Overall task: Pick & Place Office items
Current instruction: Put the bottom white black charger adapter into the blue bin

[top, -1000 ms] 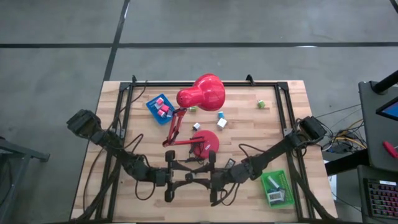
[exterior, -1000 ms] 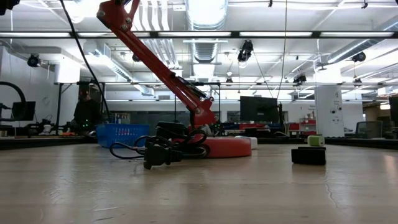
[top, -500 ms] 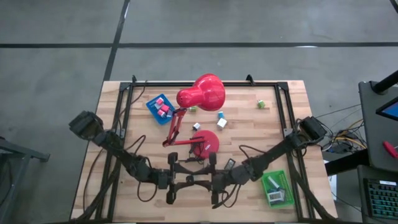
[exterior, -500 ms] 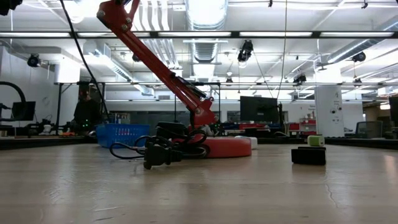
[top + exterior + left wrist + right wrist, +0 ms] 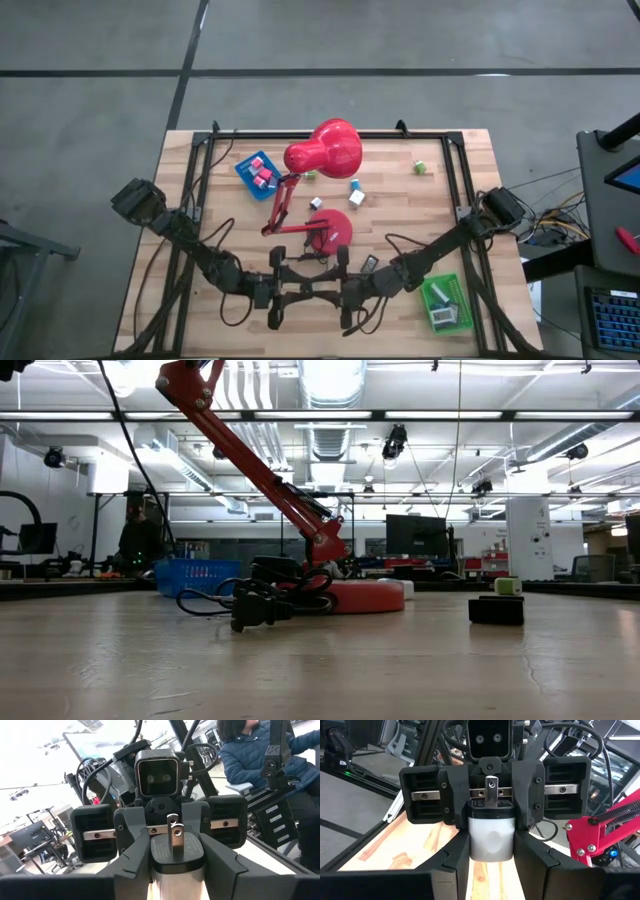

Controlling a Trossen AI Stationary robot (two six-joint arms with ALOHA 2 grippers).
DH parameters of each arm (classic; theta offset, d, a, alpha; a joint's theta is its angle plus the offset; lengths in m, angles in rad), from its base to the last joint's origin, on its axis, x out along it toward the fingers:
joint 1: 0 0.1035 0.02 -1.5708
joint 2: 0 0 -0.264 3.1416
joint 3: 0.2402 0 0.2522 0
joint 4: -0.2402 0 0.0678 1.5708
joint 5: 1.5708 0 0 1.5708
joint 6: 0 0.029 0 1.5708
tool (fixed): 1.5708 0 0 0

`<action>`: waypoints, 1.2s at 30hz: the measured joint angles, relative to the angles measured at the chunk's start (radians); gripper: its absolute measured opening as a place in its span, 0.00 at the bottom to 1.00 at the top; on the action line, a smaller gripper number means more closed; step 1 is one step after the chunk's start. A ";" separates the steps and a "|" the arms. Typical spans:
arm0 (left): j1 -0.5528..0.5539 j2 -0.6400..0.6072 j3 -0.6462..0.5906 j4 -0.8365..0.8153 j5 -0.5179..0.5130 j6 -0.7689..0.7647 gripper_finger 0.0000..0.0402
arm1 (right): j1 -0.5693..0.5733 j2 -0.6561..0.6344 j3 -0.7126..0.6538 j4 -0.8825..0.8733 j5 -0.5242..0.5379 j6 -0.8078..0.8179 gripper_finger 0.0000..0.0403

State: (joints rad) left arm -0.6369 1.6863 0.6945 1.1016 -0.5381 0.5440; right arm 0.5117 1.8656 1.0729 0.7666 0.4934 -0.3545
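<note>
Left hand [image 5: 290,290] at counter [image 5: 200,300] front centre, fingers flanking a white plug [image 5: 176,851]; cannot tell if I'm clamping it. Right hand [image 5: 332,290] faces it, gripping the same plug. Small blocks [image 5: 355,195] lie loose beside the red lamp [image 5: 325,150], well apart.

No readable text, labels, brand names, numbers or signs appear in any of the four views. The surfaces that show carry no lettering that can be made out, and anything in the room beyond the table is too small to read.
</note>
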 joint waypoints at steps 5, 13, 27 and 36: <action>0.000 0.000 0.000 -0.002 0.015 0.010 0.33 | 0.000 0.000 0.000 0.000 -0.001 -0.001 0.28; 0.001 -0.001 0.000 -0.010 0.019 0.010 0.33 | 0.000 0.000 0.000 -0.003 -0.003 0.000 0.28; 0.003 0.000 0.000 -0.018 0.050 0.014 0.33 | -0.004 0.000 0.002 -0.010 -0.009 0.024 0.56; 0.004 0.000 0.000 -0.035 0.052 0.008 0.33 | -0.005 0.000 0.006 -0.066 0.008 0.053 0.76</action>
State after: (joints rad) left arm -0.6331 1.6863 0.6945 1.0670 -0.4860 0.5517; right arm 0.5068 1.8656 1.0786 0.7006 0.5018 -0.3010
